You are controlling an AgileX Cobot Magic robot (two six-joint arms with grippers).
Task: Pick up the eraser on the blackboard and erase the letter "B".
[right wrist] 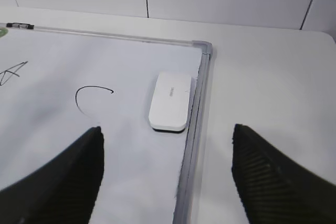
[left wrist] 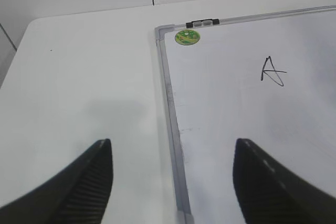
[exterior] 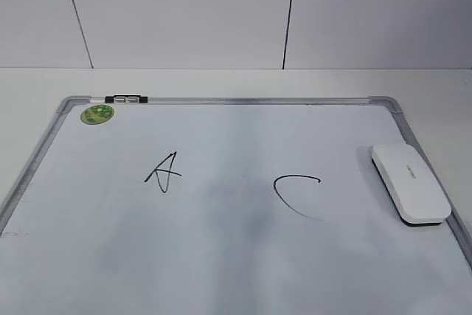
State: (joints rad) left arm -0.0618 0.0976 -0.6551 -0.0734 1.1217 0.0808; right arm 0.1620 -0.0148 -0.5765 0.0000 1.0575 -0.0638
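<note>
1. The board (exterior: 221, 256) lies flat on the table (left wrist: 79, 77). I can see an "A" (exterior: 163, 170) and a "C" (exterior: 295, 193) on it. I see no "B" between them, just a grey smudge (exterior: 236, 219), so the B looks rubbed out already.
2. The eraser (exterior: 410, 182) lies on the board by its right edge, at about 3 o'clock from the C. It touches or nearly touches the frame.
3. In the right wrist view, the eraser (right wrist: 170, 100) sits up ahead of the right gripper (right wrist: 167, 177), at about 12 o'clock. Its long side points away from the fingers, along the frame.
4. The right fingers (right wrist: 63, 177) are spread wide and hold nothing.
5. The left gripper (left wrist: 173, 182) is wide apart too, over the board's left edge, far from the eraser.
6. I think the right arm is much nearer.
</note>
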